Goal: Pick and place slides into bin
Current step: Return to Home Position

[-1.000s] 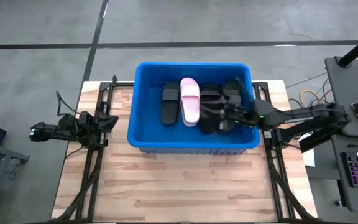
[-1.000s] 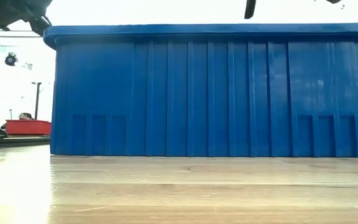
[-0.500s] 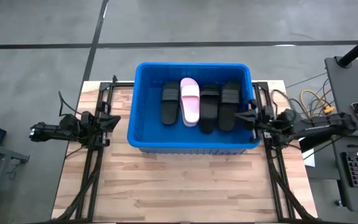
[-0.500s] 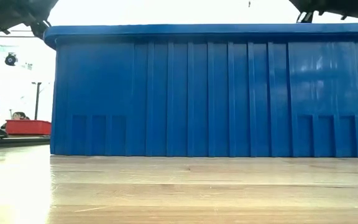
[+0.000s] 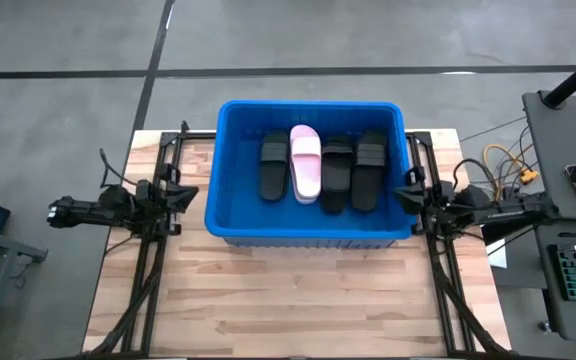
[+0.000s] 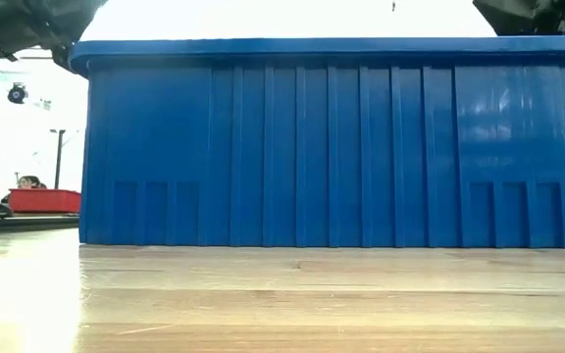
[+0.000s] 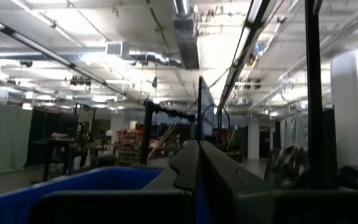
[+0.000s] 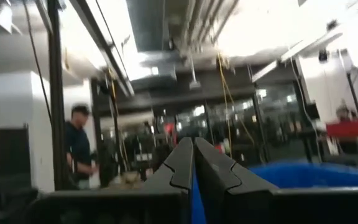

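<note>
**Backing away from a loaded bin**

The bin is sitting at the middle of the worktop's far edge, and I am no longer reaching into it. A second ago my right arm was stretched across its right wall; now I am drawing it back toward the worktop's right edge. The slides are lying side by side on the bin floor, three black and one pink slide. My right gripper is hanging over that wall, pinched closed on nothing (its wrist camera is showing the fingers pressed together). My left gripper is waiting by the left edge, likewise closed and empty. No slide is showing on the worktop, so I am judging the loading finished, with only parking remaining.
</note>
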Motion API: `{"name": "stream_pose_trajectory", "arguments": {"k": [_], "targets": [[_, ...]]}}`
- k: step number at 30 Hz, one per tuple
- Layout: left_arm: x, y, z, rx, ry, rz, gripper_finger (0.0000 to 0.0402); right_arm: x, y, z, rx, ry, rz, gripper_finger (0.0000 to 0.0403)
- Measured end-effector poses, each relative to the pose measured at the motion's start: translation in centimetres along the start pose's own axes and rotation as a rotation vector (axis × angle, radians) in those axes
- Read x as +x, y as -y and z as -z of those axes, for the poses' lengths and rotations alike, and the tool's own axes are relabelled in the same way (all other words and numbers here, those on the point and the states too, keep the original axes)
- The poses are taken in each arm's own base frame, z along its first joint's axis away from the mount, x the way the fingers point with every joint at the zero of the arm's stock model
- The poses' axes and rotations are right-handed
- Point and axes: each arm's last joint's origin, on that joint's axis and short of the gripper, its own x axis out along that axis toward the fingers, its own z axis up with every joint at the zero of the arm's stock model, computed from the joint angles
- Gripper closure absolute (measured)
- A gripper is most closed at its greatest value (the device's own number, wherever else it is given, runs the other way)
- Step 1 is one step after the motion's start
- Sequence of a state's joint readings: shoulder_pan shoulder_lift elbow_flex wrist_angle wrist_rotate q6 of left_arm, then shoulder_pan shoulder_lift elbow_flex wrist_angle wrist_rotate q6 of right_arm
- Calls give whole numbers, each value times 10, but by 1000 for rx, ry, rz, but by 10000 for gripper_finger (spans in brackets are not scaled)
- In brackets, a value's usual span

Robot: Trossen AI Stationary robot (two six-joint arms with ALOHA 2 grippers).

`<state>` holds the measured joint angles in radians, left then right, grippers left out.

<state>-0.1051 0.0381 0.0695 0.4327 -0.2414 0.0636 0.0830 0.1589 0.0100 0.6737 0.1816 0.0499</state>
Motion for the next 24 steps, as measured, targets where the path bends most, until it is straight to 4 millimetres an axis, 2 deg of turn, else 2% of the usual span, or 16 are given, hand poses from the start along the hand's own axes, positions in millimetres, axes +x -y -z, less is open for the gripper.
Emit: {"name": "stream_pose_trajectory", "arguments": {"k": [5, 11, 18, 24], "targets": [[-2, 0, 13, 12, -53, 0, 401, -1, 1, 10, 18, -102, 9, 394], [-3, 1, 25, 34, -160, 5, 402, -2, 1, 14, 33, -143, 10, 394], [-4, 1, 31, 49, -221, 11, 402, -3, 1, 20, 93, -226, 21, 394], [-4, 1, 31, 49, -219, 13, 402, -2, 1, 18, 48, -193, 12, 394]]}}
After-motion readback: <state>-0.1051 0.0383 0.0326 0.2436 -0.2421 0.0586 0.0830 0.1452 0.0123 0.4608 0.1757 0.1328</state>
